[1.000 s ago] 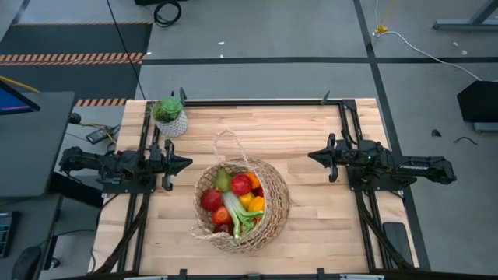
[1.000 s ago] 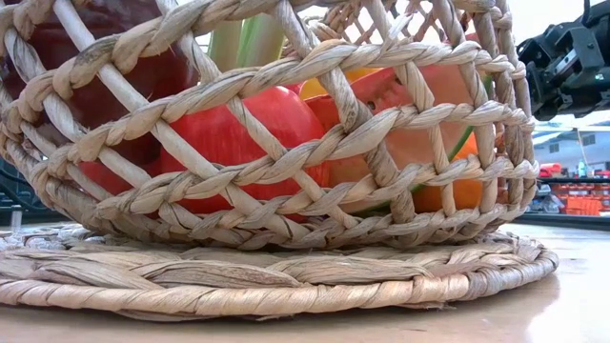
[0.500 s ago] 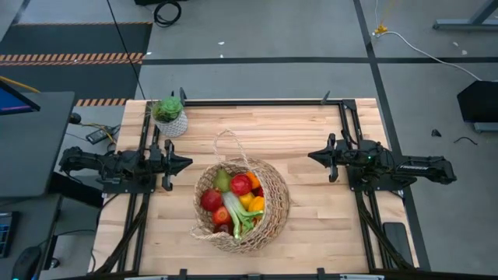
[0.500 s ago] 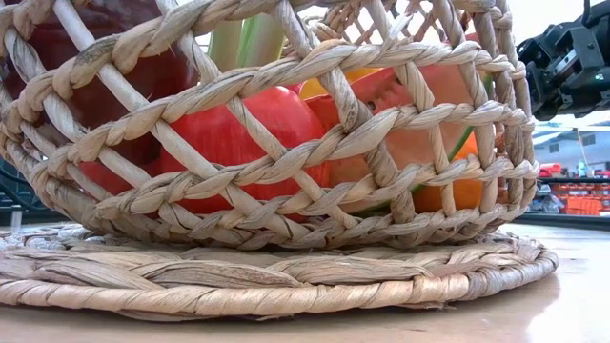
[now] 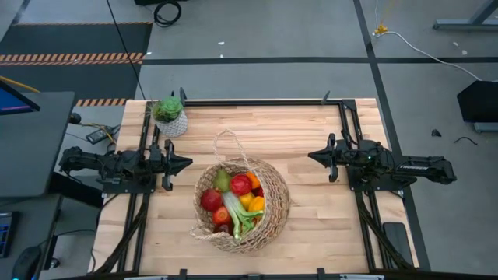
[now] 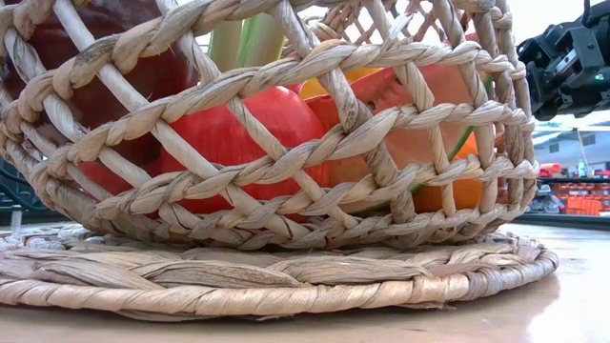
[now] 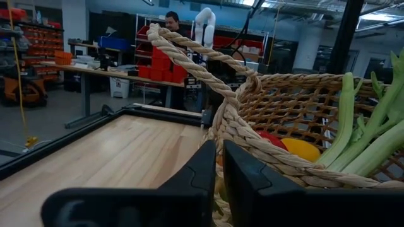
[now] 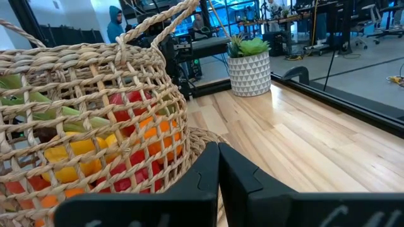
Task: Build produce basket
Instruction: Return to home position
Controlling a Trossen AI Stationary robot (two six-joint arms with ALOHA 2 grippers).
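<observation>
Basket (image 5: 278, 208) is located at the middle of the table (image 5: 327, 225), toward its front edge, and lies between the two arms. It is filled with produce (image 5: 240, 184): red and orange rounds, a green pear (image 5: 222, 180) and a long green-white leek (image 5: 236, 211) whose long axis runs from the basket's middle toward its front rim. The left gripper (image 5: 187, 162) is parked at the left side and the right gripper (image 5: 311, 156) at the right side. Both are pointed inward and clear of the wicker. Neither is holding anything, and in each wrist view the jaws are seen closed to a thin slit. The basket lies forward of and inward from both grippers, and the left one is judged the nearer to the rim. The wall is an open weave of thick twisted tan fibre, rough and ropy, through which smooth glossy fruit skins are seen. A flat coiled base is noted in the low view, and a thin loop handle (image 5: 229, 145) is on the far side. A potted plant (image 5: 170, 117) is set at the far left corner, well apart. The filling is judged complete, with only parking of the arms left to do and no further reach required.
</observation>
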